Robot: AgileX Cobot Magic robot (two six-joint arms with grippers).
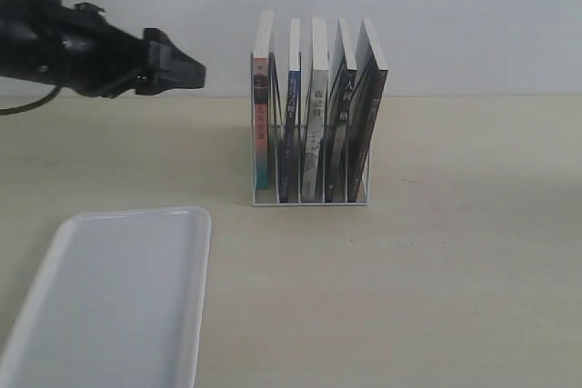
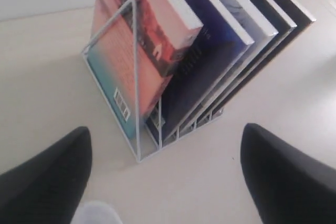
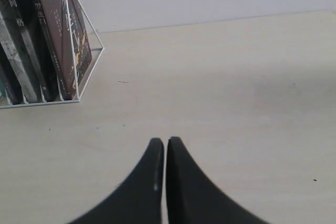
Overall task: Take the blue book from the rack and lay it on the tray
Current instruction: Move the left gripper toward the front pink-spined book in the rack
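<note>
Pale wooden table (image 1: 455,270) before a plain white wall (image 1: 455,15), exterior view. A white wire rack (image 1: 309,202) stands at mid-table holding five upright books that lean slightly to the right of that view. The blue book (image 1: 291,124) sits in the second slot from the left, between the thick pink-and-teal book (image 1: 262,115) and a pale-spined book (image 1: 316,124); two black-spined books (image 1: 355,124) fill the remaining slots. The white tray (image 1: 118,297) lies flat on the table at front left, well apart from the rack. The left arm (image 1: 91,52) hangs in the air to the left of the rack, touching no book. In the left wrist view the left fingers (image 2: 47,182) are spread wide with nothing between them, and the rack shows beyond the gap. In the right wrist view the right fingers (image 3: 152,187) are pressed together above bare table, holding nothing, with the rack's black-spined end off to one side.
</note>
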